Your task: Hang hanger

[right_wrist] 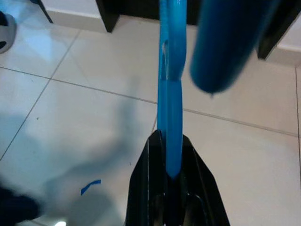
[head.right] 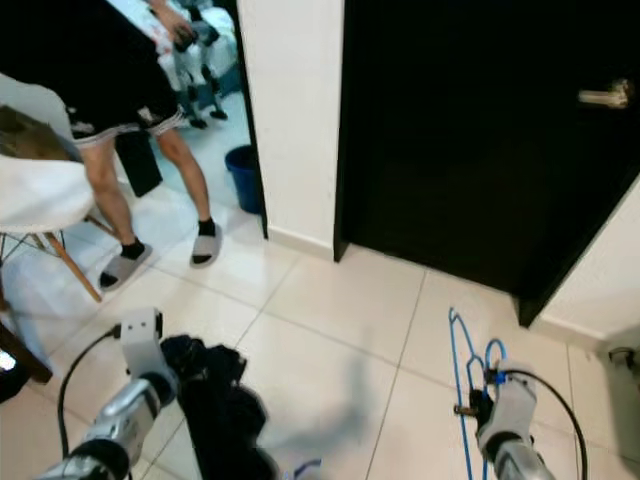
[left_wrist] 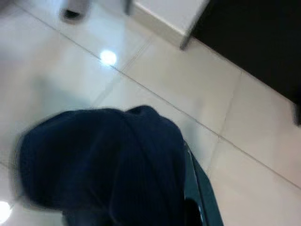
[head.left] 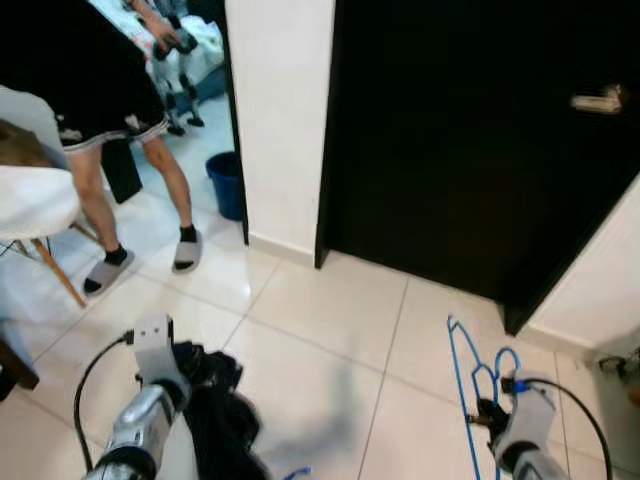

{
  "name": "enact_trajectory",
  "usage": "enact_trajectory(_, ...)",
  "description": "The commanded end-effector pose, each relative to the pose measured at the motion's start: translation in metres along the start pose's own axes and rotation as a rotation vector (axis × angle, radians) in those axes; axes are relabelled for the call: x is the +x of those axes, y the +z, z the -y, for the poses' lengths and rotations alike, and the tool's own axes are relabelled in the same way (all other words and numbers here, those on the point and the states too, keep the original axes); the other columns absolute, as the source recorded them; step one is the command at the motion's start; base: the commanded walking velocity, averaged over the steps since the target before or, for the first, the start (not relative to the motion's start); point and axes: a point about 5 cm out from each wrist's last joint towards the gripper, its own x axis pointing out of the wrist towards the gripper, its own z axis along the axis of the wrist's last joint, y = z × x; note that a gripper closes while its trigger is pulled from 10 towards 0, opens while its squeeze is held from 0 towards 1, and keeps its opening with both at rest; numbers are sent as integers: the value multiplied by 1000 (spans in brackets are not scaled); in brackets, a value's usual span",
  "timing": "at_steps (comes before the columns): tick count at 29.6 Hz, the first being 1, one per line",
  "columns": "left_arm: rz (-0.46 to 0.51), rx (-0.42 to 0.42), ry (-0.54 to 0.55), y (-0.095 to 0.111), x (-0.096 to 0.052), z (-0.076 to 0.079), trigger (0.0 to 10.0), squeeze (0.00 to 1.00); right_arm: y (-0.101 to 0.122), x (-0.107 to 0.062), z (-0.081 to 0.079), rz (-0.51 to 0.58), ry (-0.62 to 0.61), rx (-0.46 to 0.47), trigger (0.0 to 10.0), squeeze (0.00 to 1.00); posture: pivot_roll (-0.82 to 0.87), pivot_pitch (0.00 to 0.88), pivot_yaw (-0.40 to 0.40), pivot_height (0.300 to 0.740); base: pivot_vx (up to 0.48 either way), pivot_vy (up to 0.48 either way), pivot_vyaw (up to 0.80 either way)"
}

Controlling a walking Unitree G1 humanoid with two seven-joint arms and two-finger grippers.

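Right tool (right_wrist: 170, 150) clenched on the blue hanger (head.left: 470, 385); left tool (left_wrist: 188, 207) wrapped in dark cloth (head.left: 215, 400), grip unclear.
The hanger rises above the tiled floor (head.left: 330, 330), before a black door (head.left: 470, 130); a person (head.left: 90, 90) stands nearby.

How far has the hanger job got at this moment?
Done: the right gripper has its jaws shut on the blue hanger, held above the tiled floor. In hand: the left gripper carries a dark garment. Left: the hanging itself; no rail shows, just a black door ahead.
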Motion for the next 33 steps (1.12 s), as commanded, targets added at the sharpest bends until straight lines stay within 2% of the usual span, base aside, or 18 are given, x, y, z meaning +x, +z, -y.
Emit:
enact_trajectory(1, 36, 19, -2, 10, 1, -4, 10000, 0, -1, 0, -6, 4, 19, 7, 10000, 0, 6, 76, -25, 740, 0, 0, 800)
enact_trajectory(13, 25, 37, -19, 14, 5, 0, 10000, 0, 3, 1, -9, 27, 25, 9, 10000, 0, 20, 88, -17, 740, 0, 0, 792)
enact_trajectory(26, 23, 37, -24, 16, 5, -2, 10000, 0, 3, 2, -10, 26, 21, 25, 10000, 0, 24, 113, -13, 740, 0, 0, 0)
enact_trajectory(27, 26, 39, -29, 17, 5, -2, 10000, 0, 5, 2, -11, 30, 22, 25, 10000, 0, 28, 149, -15, 740, 0, 0, 0)
enact_trajectory(33, 31, 45, -42, 22, 6, -3, 10000, 0, 7, 3, -13, 41, 24, 21, 10000, 0, 33, 159, -13, 740, 0, 0, 0)
